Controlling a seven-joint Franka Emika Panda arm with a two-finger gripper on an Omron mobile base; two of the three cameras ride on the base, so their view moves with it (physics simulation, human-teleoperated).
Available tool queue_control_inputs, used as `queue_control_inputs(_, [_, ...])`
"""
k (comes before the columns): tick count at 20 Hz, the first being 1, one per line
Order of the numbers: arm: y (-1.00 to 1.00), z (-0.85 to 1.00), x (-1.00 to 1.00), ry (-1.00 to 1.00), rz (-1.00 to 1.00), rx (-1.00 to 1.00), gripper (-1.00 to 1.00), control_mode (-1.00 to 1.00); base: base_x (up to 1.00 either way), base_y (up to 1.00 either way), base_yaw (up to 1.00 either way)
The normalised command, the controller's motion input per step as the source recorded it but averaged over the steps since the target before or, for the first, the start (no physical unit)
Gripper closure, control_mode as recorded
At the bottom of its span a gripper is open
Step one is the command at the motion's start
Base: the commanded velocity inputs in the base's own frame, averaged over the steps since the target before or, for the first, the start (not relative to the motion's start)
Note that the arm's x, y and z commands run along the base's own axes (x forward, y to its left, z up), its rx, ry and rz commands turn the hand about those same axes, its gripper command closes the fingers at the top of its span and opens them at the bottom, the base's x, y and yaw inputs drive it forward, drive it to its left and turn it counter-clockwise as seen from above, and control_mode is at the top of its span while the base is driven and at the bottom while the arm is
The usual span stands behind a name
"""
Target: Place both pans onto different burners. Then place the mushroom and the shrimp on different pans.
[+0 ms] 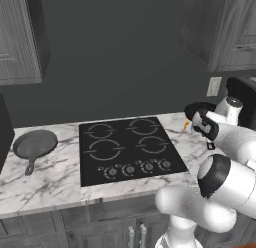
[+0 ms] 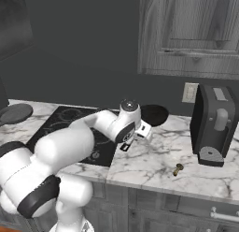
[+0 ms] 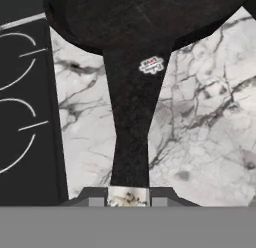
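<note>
I see a marble counter point(image 1: 50, 179) with a black cooktop point(image 1: 129, 149) set in it. The grey skillet point(image 1: 34, 144) lies left, the black pan point(image 2: 154, 115) right, a mushroom point(image 2: 178, 169) nearer, a coffee machine point(image 2: 215, 123) far right.

The four burners point(image 1: 125, 140) are lying bare on the cooktop point(image 1: 95, 167), leaving open room above it. The grey skillet point(image 1: 34, 144) is sitting well apart on the counter point(image 2: 154, 161) to its left. The coffee machine point(image 2: 215, 124) is blocking the far right, with the mushroom point(image 2: 178, 169) lying just before it.
</note>
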Motion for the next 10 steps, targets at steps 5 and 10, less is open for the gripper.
queue_control_inputs(5, [0.24, 0.16, -0.26, -0.24, 0.08, -0.03, 1.0, -1.0, 0.0, 0.0, 0.0])
queue_control_inputs(10, [0.37, 0.21, 0.0, 0.01, 0.14, 0.0, 1.0, -1.0, 0.0, 0.0, 0.0])
